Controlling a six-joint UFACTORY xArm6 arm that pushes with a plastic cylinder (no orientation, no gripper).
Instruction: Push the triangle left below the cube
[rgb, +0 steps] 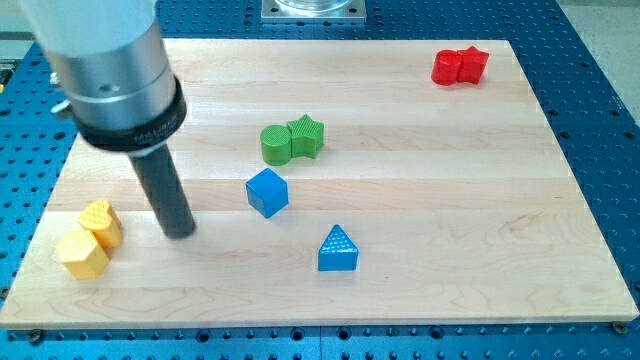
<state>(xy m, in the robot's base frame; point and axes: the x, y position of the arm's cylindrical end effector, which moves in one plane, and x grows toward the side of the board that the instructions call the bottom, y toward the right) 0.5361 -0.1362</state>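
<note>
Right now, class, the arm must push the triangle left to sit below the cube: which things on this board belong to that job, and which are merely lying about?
Belonging to the job:
- blue triangle block
- blue cube block
- my tip, at the view's left of both blue blocks, touching neither

Just lying about:
- two green blocks, one star-shaped
- two red blocks
- two yellow blocks
- wooden board

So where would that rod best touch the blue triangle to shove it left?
Probably its right-hand face, coming in from the view's right. The blue triangle sits right of and below the blue cube, while my tip is far to its left, so it must go round first.
</note>
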